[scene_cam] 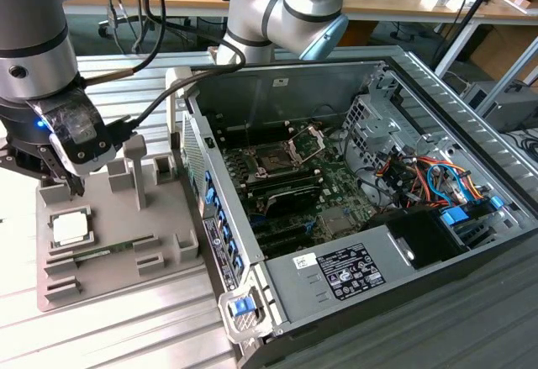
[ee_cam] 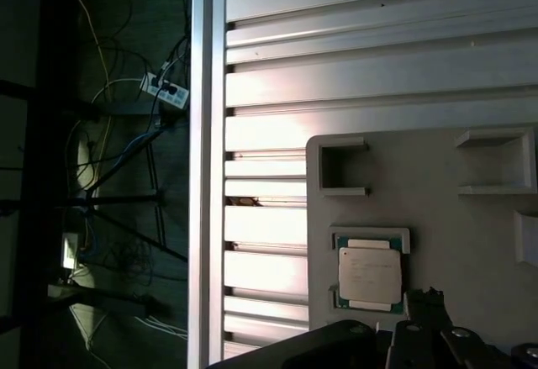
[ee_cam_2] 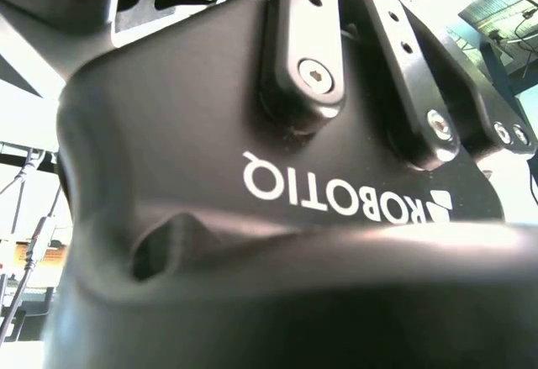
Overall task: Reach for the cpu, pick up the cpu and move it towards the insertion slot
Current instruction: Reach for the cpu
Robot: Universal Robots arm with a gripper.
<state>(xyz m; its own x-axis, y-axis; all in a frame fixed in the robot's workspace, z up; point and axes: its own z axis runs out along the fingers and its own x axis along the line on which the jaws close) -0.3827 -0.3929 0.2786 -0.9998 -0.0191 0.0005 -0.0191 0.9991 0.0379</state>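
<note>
The cpu [scene_cam: 70, 228] is a small square chip with a pale silvery top, lying flat in a recess of the grey fixture plate [scene_cam: 160, 243] at the exterior view's left. My gripper [scene_cam: 69, 186] hangs shut just above and behind it, holding nothing. In the first wrist view the cpu [ee_cam: 370, 272] sits in its recess with the gripper's dark body [ee_cam: 420, 340] beside it. The insertion slot [scene_cam: 276, 160] is a dark square socket with a raised silver frame, on the motherboard inside the open computer case [scene_cam: 403, 100], well to the exterior view's right of the gripper.
A thin green memory stick [scene_cam: 101, 253] lies on the fixture plate below the cpu. Upright grey posts [scene_cam: 134, 167] stand on the plate beside the gripper. The case's side wall [scene_cam: 220, 226] rises between plate and motherboard. Coloured cables [scene_cam: 437, 176] fill the case's right side.
</note>
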